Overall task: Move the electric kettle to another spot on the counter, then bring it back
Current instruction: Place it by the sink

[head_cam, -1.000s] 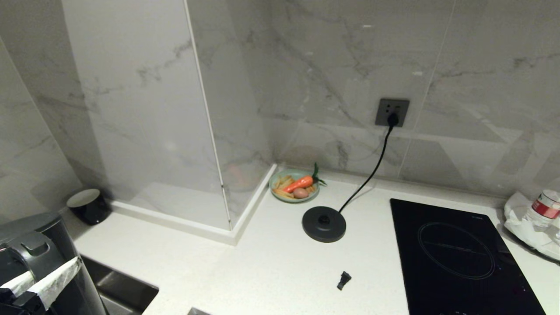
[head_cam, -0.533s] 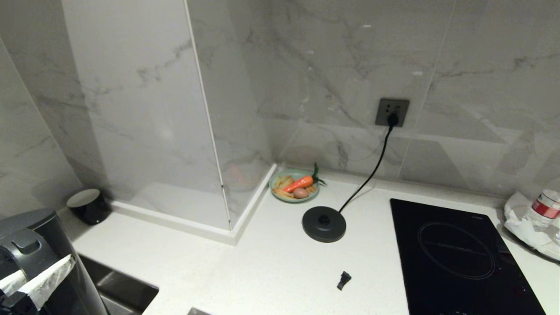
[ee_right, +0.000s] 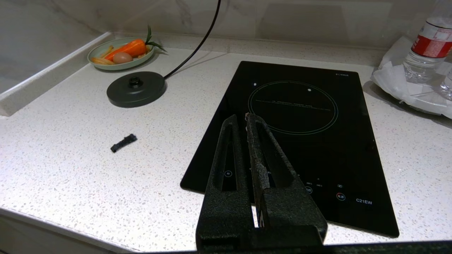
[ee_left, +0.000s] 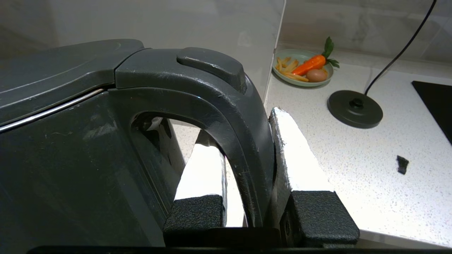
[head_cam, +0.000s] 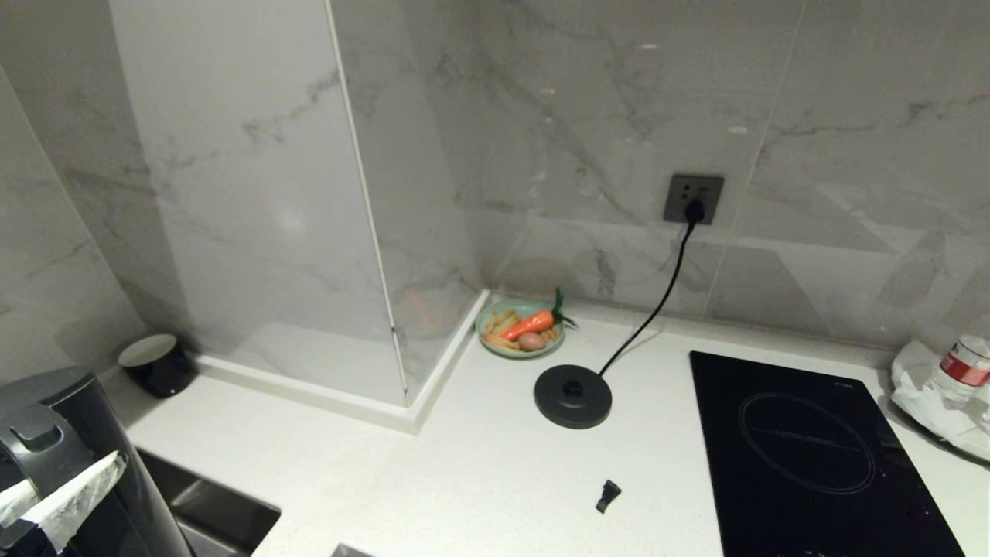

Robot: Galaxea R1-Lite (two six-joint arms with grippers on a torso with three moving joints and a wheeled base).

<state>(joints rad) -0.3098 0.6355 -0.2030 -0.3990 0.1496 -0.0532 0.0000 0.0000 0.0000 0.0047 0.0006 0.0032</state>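
The electric kettle (head_cam: 69,433), black with a flat grey lid and a dark grey handle (ee_left: 243,141), is at the lower left corner of the head view, beside the sink; its base is out of view. My left gripper (ee_left: 243,123) is shut on the kettle's handle. One white-wrapped finger (ee_left: 204,165) is inside the handle loop and the other presses on its outer side. The white speckled counter (head_cam: 479,464) spreads to the right. My right gripper (ee_right: 240,118) hangs shut and empty over the near edge of the cooktop (ee_right: 300,134).
The kettle's round black base (head_cam: 572,396) sits corded to the wall socket (head_cam: 693,198). A green plate of toy food (head_cam: 520,329) stands behind it. A small black cup (head_cam: 155,363), a sink (head_cam: 209,510), a small black piece (head_cam: 608,495) and a bottle (head_cam: 959,367) are also in view.
The kettle and my left gripper have drifted slightly to the left in the head view. Nothing else has moved.
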